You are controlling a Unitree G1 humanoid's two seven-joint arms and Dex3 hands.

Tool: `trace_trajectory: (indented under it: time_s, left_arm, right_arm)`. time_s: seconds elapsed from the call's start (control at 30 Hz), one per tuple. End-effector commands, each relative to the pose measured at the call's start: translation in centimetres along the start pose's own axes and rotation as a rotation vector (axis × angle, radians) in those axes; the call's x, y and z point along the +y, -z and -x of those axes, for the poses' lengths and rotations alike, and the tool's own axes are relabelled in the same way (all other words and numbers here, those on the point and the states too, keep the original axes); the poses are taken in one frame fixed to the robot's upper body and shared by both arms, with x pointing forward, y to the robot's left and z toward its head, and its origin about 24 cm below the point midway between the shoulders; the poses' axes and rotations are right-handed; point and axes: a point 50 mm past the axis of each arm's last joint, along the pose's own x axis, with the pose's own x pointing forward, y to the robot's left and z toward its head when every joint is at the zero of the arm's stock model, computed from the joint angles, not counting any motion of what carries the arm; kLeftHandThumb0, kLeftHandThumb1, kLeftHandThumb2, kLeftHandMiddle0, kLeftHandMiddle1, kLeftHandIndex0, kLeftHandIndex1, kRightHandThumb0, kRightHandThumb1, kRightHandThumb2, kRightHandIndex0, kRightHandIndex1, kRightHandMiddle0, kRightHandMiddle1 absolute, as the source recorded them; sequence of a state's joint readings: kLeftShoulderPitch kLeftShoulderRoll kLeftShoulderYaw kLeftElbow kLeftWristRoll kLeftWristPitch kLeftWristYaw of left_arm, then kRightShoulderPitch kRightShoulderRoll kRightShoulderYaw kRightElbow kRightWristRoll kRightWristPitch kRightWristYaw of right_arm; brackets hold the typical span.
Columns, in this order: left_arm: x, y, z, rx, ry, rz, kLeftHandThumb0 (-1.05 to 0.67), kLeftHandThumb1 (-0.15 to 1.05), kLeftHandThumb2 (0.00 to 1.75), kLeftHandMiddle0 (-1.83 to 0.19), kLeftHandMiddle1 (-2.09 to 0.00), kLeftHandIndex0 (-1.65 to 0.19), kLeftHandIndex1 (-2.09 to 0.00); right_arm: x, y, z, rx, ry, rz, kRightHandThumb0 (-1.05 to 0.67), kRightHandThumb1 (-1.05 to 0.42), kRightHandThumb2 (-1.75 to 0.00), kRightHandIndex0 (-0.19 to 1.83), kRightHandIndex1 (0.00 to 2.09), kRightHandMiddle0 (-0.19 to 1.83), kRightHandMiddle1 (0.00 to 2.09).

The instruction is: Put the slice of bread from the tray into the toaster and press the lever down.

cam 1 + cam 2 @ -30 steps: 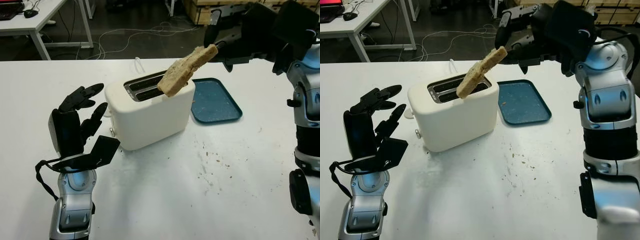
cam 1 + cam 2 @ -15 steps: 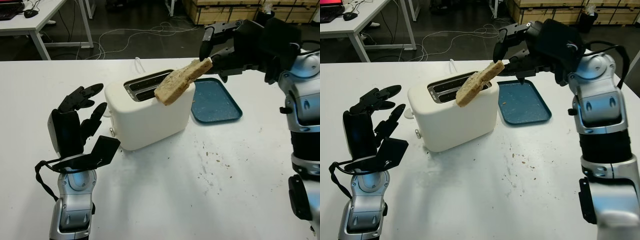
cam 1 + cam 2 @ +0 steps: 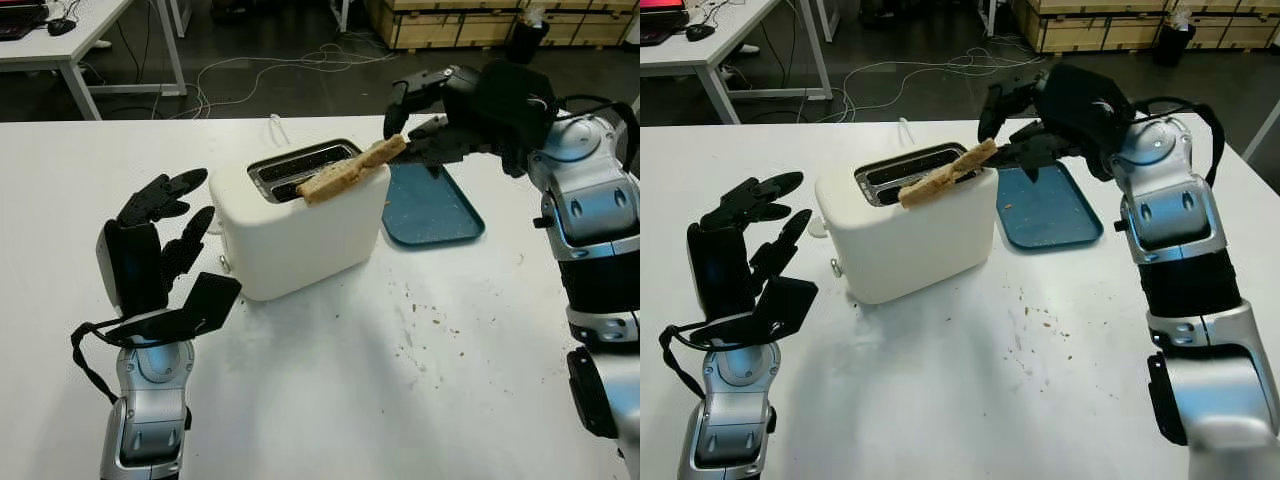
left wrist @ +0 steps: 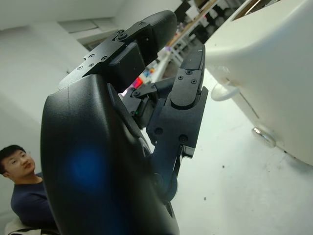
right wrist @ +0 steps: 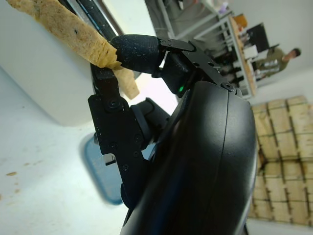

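Observation:
A white two-slot toaster (image 3: 300,220) stands mid-table. My right hand (image 3: 418,122) is shut on one end of a bread slice (image 3: 345,172), which lies nearly flat across the toaster's top, its far end over the slots (image 3: 300,170). In the right wrist view the fingers (image 5: 137,51) pinch the bread (image 5: 63,32) beside the toaster wall (image 5: 39,83). The blue tray (image 3: 432,203) lies bare behind and to the right of the toaster. My left hand (image 3: 155,235) is open, raised to the left of the toaster, apart from it. The lever (image 4: 224,91) shows on the toaster's end facing that hand.
Crumbs (image 3: 425,330) dot the white table in front of the tray. A power cord (image 3: 275,128) runs off behind the toaster. A person (image 4: 24,191) sits in the background of the left wrist view. Desks and cables lie beyond the table's far edge.
My right hand has come down and to the left with the bread. The slice has tipped from steeply tilted to nearly flat over the toaster's top. The left hand has not moved.

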State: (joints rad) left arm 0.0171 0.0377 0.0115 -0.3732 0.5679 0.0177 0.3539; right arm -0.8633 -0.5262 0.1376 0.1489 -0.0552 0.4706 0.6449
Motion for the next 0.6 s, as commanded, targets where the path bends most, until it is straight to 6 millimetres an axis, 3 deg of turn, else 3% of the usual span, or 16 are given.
trace_trajectory:
  time_s: [0.0, 0.37, 0.57]
  left_arm:
    - [0.1, -0.1, 0.1, -0.010, -0.002, -0.001, -0.16, 0.86, 0.00, -0.63, -1.05, -0.84, -0.31]
    - [-0.2, -0.1, 0.3, -0.003, -0.001, -0.005, -0.20, 0.86, 0.00, -0.63, -1.04, -0.84, -0.31]
    - [-0.1, -0.2, 0.4, -0.004, -0.004, 0.001, -0.20, 0.87, 0.00, -0.63, -1.04, -0.84, -0.32]
  right_arm:
    - [-0.5, -1.3, -0.2, -0.023, 0.019, 0.024, -0.38, -0.92, -0.32, 1.11, 1.75, 0.92, 1.75]
    - [-0.5, -5.2, -1.4, -0.095, 0.011, 0.079, -0.38, -0.92, -0.24, 1.14, 1.75, 0.94, 1.75]
    - [0.5, -5.3, -2.7, -0.065, -0.035, 0.110, -0.40, -0.92, -0.27, 1.16, 1.75, 0.98, 1.75]
